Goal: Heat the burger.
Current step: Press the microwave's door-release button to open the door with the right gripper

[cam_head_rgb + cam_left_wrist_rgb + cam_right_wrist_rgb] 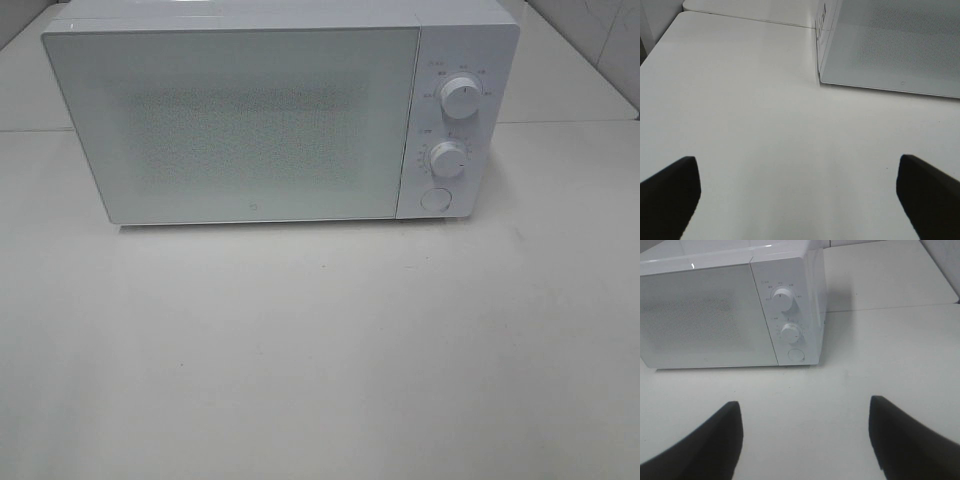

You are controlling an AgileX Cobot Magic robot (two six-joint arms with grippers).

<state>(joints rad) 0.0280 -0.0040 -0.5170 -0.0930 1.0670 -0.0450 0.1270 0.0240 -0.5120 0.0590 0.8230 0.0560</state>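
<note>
1. Burger first: I cannot find it in any of my three views. It is not on the table (320, 350) in front of the microwave (260, 120), and whether it is behind the closed door (240, 125) I cannot tell (the panel is frosted and shows nothing inside).
2. Far left, my left gripper (800, 200) hangs over bare table near the microwave's left front corner. Its fingers (670, 195) stand wide apart with nothing between them.
3. In the middle, the door lies flush and shut, and I see no handle on it.
4. Right of the door is the control strip: an upper knob (460, 97), a lower knob (449, 160) and a round button (434, 198) beneath them. I judge the button releases the door.
5. Far right, my right gripper (805, 440) faces that control strip from well back. Its jaws are parted and empty.
6. On handling, I judge blind. I expect a burger to be light, soft and loosely stacked, with a glossy bun that may slip and layers that slide sideways if squeezed. I would take it low across the sides, closing only until it stops shifting, or carry it by whatever dish it sits on.
</note>
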